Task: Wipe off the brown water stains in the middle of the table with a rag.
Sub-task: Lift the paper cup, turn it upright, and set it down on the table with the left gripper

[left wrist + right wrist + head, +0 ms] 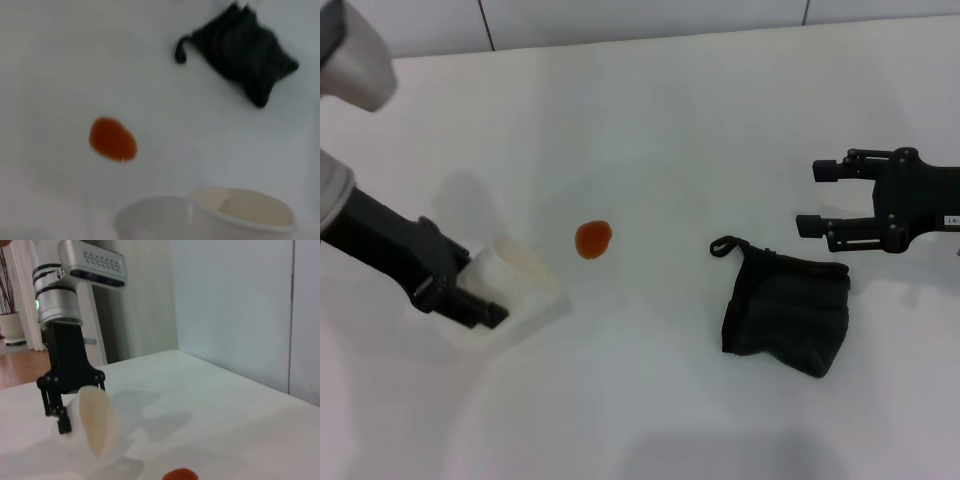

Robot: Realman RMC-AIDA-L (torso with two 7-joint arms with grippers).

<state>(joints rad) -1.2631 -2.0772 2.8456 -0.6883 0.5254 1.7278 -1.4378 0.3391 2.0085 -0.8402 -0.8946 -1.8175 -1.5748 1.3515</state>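
Observation:
A small orange-brown water stain [592,239] [113,139] [180,474] lies on the white table [660,420] near its middle. To its right the dark rag [787,310] [245,50] lies crumpled, its black loop pointing toward the stain. Just beyond the rag's far right corner my right gripper [812,197] hovers open, fingers pointing left, holding nothing. On the left, my left gripper [470,298] [75,407] is shut on a white paper cup [525,285] [240,212] [97,422], tipped with its mouth toward the stain.
A tiled wall runs along the table's far edge [640,40]. The tipped cup sits a short way left of the stain.

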